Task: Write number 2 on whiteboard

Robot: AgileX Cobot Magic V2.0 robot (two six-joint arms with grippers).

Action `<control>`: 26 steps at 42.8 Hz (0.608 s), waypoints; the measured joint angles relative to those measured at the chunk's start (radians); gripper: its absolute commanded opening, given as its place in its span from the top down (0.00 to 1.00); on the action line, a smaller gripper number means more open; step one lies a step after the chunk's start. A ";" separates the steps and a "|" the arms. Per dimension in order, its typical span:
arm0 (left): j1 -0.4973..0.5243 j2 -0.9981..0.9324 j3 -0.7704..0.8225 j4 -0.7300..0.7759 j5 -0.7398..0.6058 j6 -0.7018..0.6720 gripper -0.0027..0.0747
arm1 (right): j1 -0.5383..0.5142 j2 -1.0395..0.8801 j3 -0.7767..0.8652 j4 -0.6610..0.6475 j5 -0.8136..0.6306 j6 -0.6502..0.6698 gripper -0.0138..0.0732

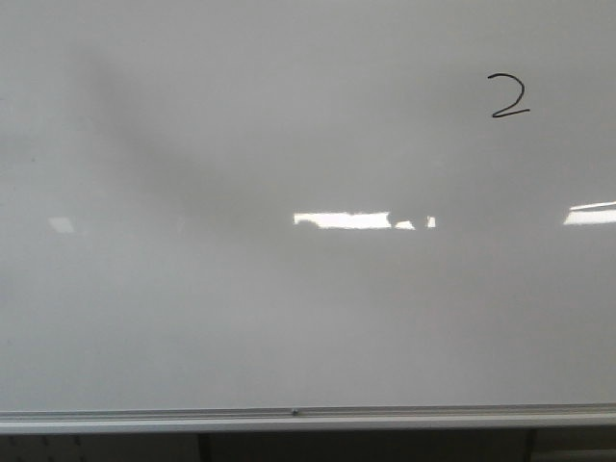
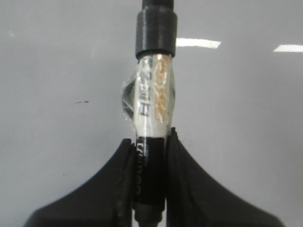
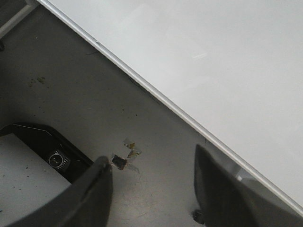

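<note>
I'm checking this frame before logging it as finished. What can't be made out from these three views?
- Marker tip: left wrist view, hard to make out at the bottom edge, so contact with the whiteboard can't be judged.
- Marker label: left wrist view, blurred, unreadable.
- Both arms: absent from the front view, so their distance from the number 2 is unknown.
- Small debris between the right gripper fingers: right wrist view, too small to identify.

Non-task items noted. Right wrist view: a grey floor [image 3: 71,94], scuffed and speckled, carries a small patch of torn tape or debris [image 3: 127,155] with brownish flecks. Near it sits a dark recessed fitting [image 3: 45,146] holding a small round metal part [image 3: 58,159]; its function cannot be determined. A pale flat panel [image 3: 23,182] lies just beside that recess.
</note>
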 measured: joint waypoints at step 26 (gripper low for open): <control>0.002 0.269 -0.079 -0.076 -0.206 0.132 0.65 | 0.000 0.000 0.000 0.000 0.000 0.000 0.37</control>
